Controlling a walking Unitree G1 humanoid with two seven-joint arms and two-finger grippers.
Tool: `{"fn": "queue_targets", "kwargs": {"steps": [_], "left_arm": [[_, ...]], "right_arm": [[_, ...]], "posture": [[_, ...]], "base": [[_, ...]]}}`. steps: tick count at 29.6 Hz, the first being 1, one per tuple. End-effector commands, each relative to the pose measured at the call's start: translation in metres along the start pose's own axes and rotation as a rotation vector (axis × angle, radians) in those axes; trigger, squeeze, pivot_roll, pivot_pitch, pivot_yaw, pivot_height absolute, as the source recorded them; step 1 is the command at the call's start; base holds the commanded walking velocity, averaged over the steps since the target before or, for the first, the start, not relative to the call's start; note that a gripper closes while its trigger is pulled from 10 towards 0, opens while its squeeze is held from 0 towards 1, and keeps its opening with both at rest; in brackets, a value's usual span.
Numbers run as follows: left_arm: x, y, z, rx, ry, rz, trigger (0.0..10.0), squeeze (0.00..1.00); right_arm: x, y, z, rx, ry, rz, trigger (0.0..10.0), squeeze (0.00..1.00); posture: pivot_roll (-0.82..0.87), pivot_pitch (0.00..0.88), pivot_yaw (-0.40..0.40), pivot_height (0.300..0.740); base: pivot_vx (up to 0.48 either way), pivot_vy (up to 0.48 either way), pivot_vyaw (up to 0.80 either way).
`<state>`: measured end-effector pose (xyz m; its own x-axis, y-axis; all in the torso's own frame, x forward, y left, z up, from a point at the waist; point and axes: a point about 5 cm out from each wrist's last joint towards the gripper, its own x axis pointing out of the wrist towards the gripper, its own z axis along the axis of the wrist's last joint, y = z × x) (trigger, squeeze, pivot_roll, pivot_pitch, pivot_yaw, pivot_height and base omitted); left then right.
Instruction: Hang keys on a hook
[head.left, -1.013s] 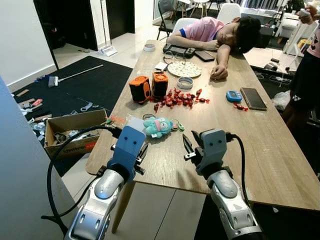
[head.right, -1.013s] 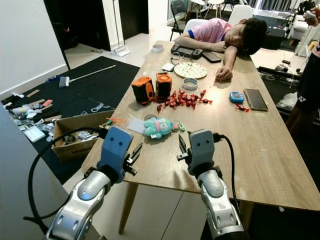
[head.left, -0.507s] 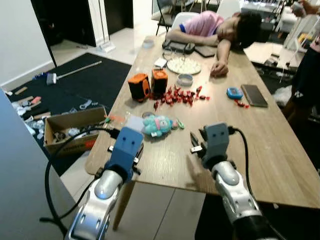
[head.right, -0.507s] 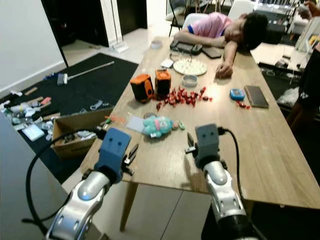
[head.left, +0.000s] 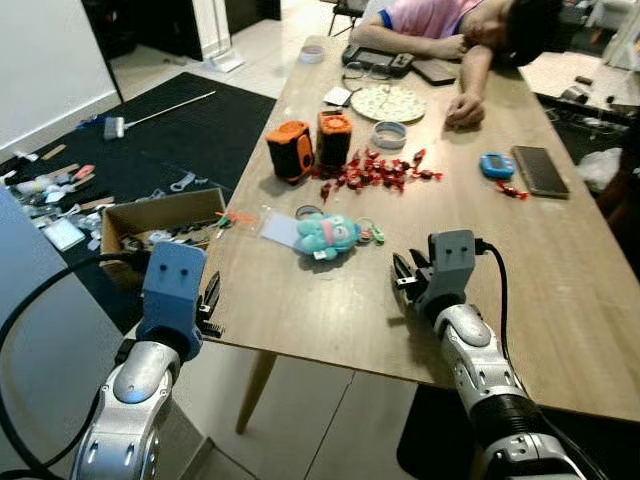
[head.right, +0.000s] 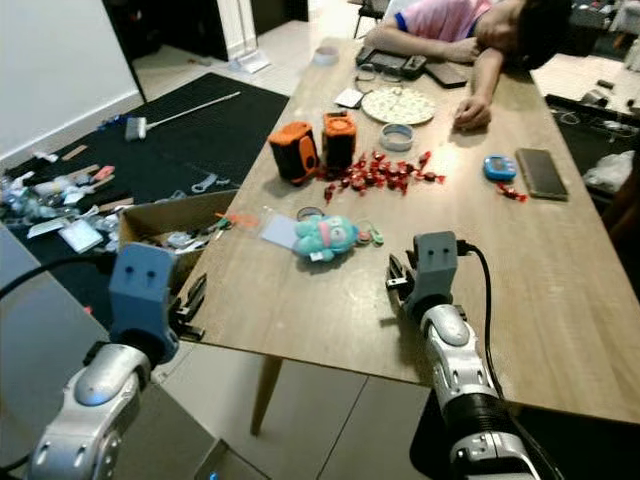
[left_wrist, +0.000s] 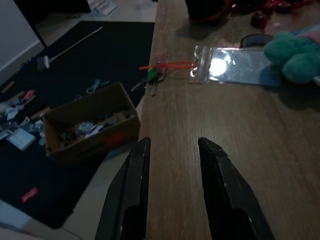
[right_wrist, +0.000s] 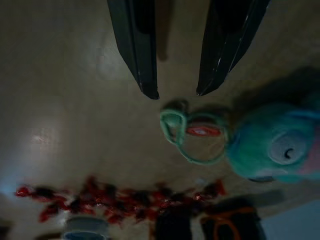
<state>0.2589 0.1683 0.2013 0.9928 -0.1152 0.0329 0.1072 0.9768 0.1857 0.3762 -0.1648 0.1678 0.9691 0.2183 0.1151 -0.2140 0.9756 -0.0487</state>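
The keys are a teal plush keychain (head.left: 328, 236) with a green ring (right_wrist: 192, 135), lying on the wooden table (head.left: 560, 300) near its front. My right gripper (head.left: 402, 273) hovers low over the table just right of and nearer than the ring. It is open, and in the right wrist view its fingertips (right_wrist: 149, 90) stop just short of the ring. My left gripper (head.left: 210, 300) is open and holds nothing at the table's front left edge. In the left wrist view it (left_wrist: 172, 145) points along the tabletop.
A clear plastic sleeve (head.left: 280, 229) and a small orange item (left_wrist: 167, 65) lie left of the plush. Two orange speakers (head.left: 290, 150), red candies (head.left: 375, 172) and a plate (head.left: 388, 102) sit further back. A person (head.left: 450, 20) rests on the far end. A cardboard box (head.left: 150, 222) stands on the floor.
The whole view has shifted as the camera moved. My left gripper has swung out from over the table to its left edge. The right gripper stays close to the keyring.
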Motion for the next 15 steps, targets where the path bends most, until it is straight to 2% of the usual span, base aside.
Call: {"fn": "queue_targets", "kwargs": {"steps": [1, 8, 15], "left_arm": [[-0.007, -0.002, 0.004, -0.017, -0.009, -0.029, 10.0, 0.0], [-0.014, 0.002, 0.006, -0.027, -0.003, -0.009, 10.0, 0.0], [-0.017, 0.004, 0.007, -0.028, -0.002, 0.008, 10.0, 0.0]], "right_arm": [[0.002, -0.009, 0.002, 0.036, -0.006, -0.01, 10.0, 0.0], [0.019, -0.002, 0.02, 0.107, -0.047, 0.058, 10.0, 0.0], [0.022, 0.002, 0.013, 0.134, 0.004, 0.044, 10.0, 0.0]], "posture": [[0.28, 0.294, -0.004, 0.74], [0.31, 0.297, -0.028, 0.74], [0.33, 0.296, -0.038, 0.74]], "base": [[0.0, 0.0, 0.0], [0.0, 0.0, 0.0], [0.0, 0.0, 0.0]]}}
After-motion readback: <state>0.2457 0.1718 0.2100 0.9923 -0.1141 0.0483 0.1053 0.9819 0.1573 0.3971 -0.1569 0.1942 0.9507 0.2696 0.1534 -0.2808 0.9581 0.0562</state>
